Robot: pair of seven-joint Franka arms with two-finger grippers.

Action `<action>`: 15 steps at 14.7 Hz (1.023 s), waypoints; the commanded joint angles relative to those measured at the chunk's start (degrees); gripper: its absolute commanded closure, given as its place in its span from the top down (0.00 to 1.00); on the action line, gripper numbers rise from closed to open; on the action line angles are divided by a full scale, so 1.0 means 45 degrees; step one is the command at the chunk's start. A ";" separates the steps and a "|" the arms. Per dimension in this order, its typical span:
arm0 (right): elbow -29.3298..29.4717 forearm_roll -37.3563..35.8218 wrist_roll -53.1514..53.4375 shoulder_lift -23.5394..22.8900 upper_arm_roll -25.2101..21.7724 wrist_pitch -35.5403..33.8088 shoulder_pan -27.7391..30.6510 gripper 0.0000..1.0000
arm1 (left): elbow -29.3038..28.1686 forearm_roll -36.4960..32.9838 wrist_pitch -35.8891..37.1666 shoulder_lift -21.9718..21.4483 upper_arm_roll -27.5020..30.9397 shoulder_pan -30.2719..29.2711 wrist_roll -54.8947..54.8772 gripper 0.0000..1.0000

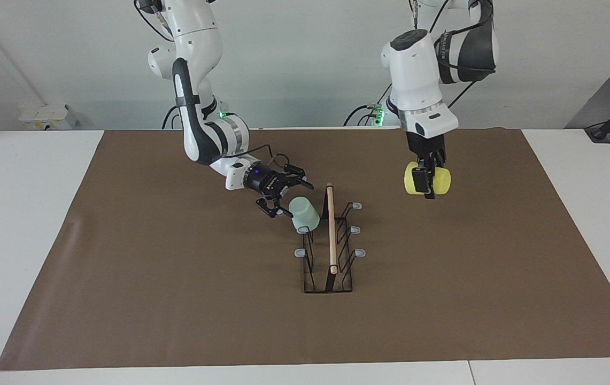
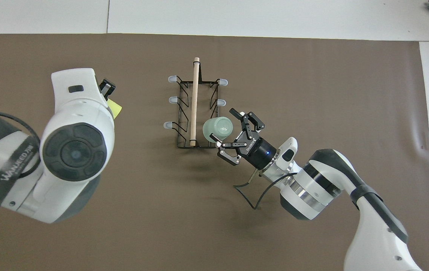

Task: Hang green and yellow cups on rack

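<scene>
Right claw (image 1: 278,200) spread beside green cup (image 1: 304,214) on rack (image 1: 329,251); left claw (image 1: 426,179) pinching yellow cup (image 1: 442,181).

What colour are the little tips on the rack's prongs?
Grey, on a black wire rack; the prong tips show best in the overhead view.

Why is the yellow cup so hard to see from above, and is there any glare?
Overhead view: the left arm blocks the yellow cup, leaving only a sliver. Facing view: the cup shows clearly. No glare in either; the shadows on the mat are soft.
</scene>
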State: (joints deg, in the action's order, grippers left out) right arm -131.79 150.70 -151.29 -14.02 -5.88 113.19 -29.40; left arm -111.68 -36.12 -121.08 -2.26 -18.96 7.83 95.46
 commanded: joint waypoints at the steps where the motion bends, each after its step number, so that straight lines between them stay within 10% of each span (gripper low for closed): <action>1: -0.0030 0.0831 -0.0735 0.0321 0.0134 0.0510 0.0573 1.00 | -0.0318 -0.1909 0.1083 0.0034 -0.1250 -0.0040 0.2238 0.00; 9: 0.0028 -0.3130 0.1196 0.2138 0.0115 0.3302 0.2526 1.00 | -0.0125 -0.4490 0.2550 0.1067 -0.3166 0.0038 0.4801 0.00; 15: 0.0808 -0.7817 0.2252 0.2139 0.0095 0.4008 0.4615 1.00 | 0.1884 -0.6834 0.5519 0.3898 -0.4789 0.0116 0.6167 0.00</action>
State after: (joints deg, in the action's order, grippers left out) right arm -129.64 121.45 -143.52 -4.76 -6.09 129.70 -11.27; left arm -108.21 -63.68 -100.34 9.92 -38.89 7.95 121.29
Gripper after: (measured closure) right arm 0.000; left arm 0.352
